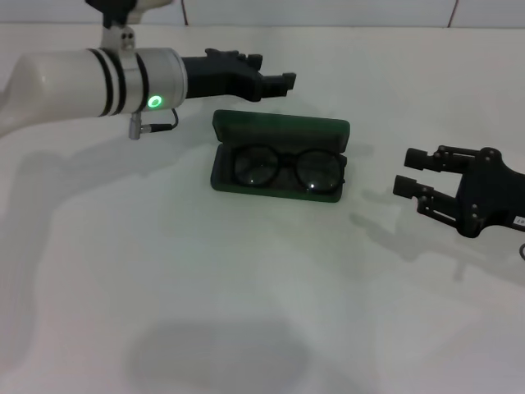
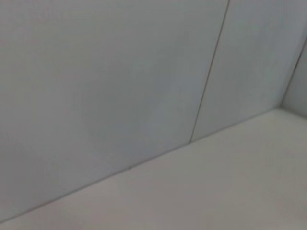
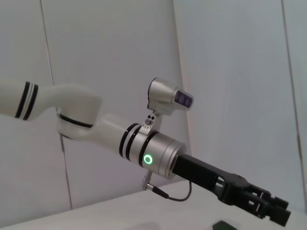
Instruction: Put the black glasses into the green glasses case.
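Note:
The green glasses case (image 1: 279,126) lies open at the middle of the white table, lid standing up at the back. The black glasses (image 1: 287,167) lie inside its tray, lenses up, filling it from side to side. My left gripper (image 1: 275,72) hovers above the table just behind the case's left end, open and empty; it also shows in the right wrist view (image 3: 271,211). My right gripper (image 1: 408,172) is open and empty, to the right of the case, pointing at it and apart from it. The left wrist view shows only wall and table.
The white table (image 1: 246,287) runs to a panelled wall at the back (image 2: 120,72). The left arm's white forearm (image 1: 90,82) reaches across the back left. A small dark green corner (image 3: 223,225) shows at the lower edge of the right wrist view.

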Robot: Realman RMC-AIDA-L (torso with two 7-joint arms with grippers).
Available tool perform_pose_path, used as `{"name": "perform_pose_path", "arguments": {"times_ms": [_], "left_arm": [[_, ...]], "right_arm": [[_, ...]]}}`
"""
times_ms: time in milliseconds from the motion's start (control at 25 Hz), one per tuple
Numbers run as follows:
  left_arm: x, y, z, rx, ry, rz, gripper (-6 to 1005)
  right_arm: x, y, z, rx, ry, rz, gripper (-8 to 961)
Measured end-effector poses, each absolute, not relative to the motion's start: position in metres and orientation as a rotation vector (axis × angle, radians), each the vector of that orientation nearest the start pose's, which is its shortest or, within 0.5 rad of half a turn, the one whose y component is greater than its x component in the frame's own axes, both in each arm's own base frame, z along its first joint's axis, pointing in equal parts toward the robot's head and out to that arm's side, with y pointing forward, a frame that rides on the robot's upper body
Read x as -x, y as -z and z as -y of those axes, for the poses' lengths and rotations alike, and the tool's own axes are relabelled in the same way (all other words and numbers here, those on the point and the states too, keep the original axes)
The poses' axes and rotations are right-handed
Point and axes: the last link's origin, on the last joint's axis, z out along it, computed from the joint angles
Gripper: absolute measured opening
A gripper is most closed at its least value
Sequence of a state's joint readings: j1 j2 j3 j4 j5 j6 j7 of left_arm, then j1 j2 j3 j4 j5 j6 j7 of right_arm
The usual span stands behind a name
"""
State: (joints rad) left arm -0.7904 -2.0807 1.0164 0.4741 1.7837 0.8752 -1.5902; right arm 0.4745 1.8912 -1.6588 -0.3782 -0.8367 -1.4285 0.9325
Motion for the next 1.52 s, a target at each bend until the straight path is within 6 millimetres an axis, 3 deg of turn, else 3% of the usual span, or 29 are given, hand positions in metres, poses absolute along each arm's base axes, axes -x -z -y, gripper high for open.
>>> {"name": "perform_pose_path", "arguments": {"times_ms": [320,680,920,1120,1400,1520], "left_arm": [[0.210,0.053,-0.429,2.488,0.384,0.791,710],[0.224,0.065,-0.407,2.580,0.316,0.748,710],[0.233,0.065,-0.396,2.580,0.358,0.709,709],[0.229,0.059,-0.387,2.604,0.503,0.640,709],[0.211,0.032,-0.328,2.802,0.895,0.208,724],[0.210,0.024,-0.313,2.820,0.984,0.157,731]], "right_arm": [[-0.263,0.007,-0.319,2.602,-0.967,-0.346,408],[-0.267,0.005,-0.324,2.578,-0.928,-0.361,408],[-0.268,0.007,-0.325,2.572,-0.916,-0.364,408],[-0.265,0.009,-0.324,2.579,-0.926,-0.350,414],[-0.247,0.019,-0.313,2.690,-0.994,-0.225,452],[-0.241,0.024,-0.312,2.695,-1.008,-0.174,468]]}}
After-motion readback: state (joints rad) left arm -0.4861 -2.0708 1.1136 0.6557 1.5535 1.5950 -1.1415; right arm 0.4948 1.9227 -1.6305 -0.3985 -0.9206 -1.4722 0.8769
